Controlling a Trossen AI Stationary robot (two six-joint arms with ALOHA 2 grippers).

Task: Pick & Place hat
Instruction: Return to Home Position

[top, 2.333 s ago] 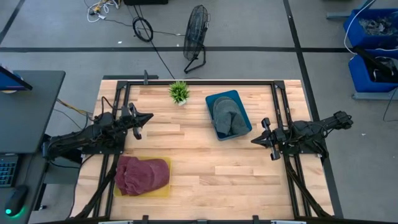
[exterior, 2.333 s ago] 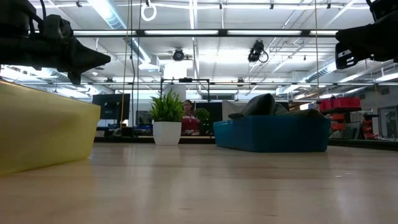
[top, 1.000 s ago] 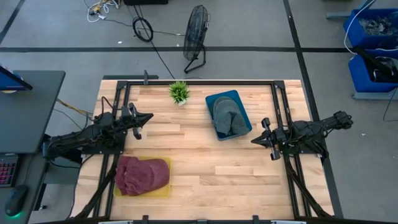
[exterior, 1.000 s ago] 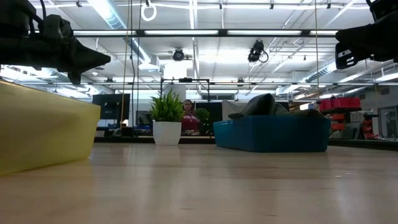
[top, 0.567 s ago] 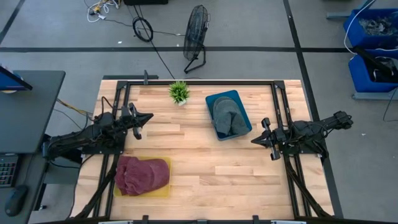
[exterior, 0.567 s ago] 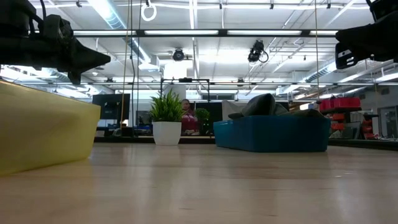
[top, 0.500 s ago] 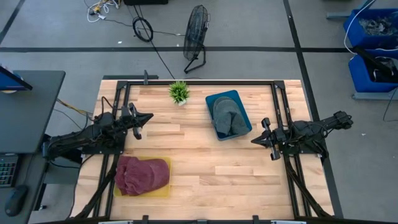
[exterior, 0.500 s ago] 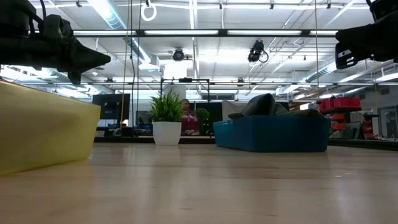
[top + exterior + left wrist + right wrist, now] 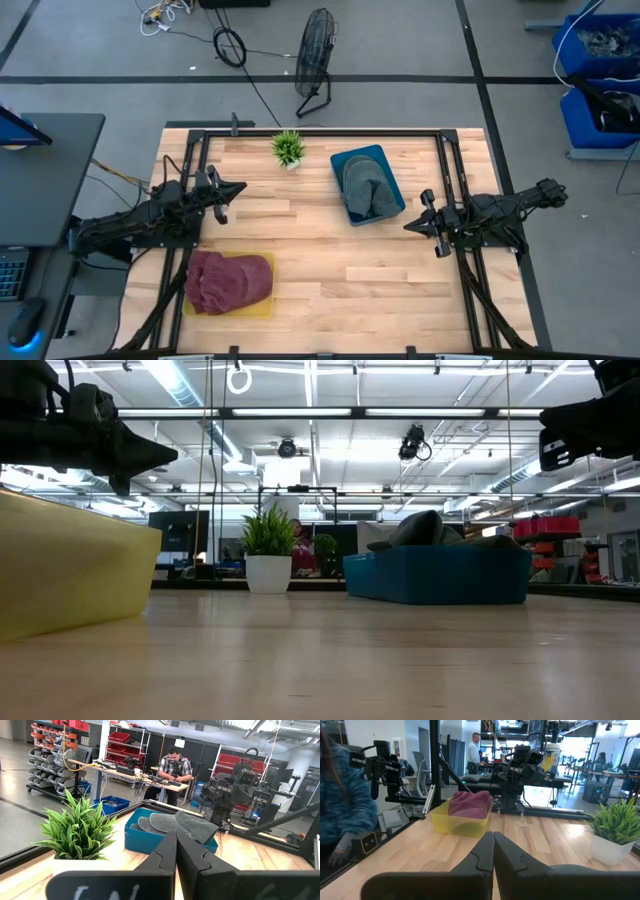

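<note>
The dark grey fabric caps (image 9: 368, 192) lay piled inside the blue rectangular plastic bin (image 9: 356, 153) on the far half of the pale wooden worktop (image 9: 330, 270). The left end effector (image 9: 238, 188) hung over the worktop's left edge, the right end effector (image 9: 410, 226) over its right edge, each with fingers pressed together, holding nothing.
</note>
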